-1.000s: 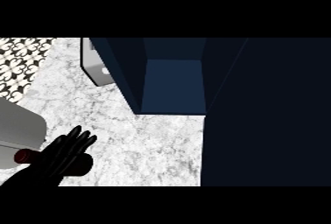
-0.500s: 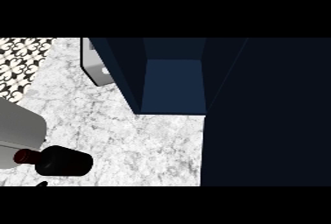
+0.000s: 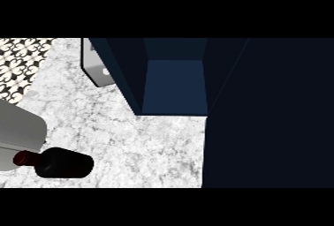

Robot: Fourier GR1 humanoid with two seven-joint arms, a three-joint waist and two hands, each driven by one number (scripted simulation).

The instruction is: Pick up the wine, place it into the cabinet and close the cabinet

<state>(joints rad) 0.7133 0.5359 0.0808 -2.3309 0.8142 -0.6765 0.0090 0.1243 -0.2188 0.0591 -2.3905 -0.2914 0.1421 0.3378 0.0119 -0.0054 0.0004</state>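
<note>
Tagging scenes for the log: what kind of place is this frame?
Most likely a kitchen counter. Signs: a white marbled countertop, a dark blue cabinet standing open on it, and a dark wine bottle standing at the lower left. A black-and-white patterned floor shows at the upper left. No hand shows.

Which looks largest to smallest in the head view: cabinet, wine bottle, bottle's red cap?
1. Cabinet, by far the largest, filling the upper middle.
2. Wine bottle, standing on the counter at lower left.
3. Red cap, smallest, at the bottle's top.

dark wine bottle point(image 3: 62, 163) upright at lower left, well apart from open navy cabinet point(image 3: 175, 86)
</note>
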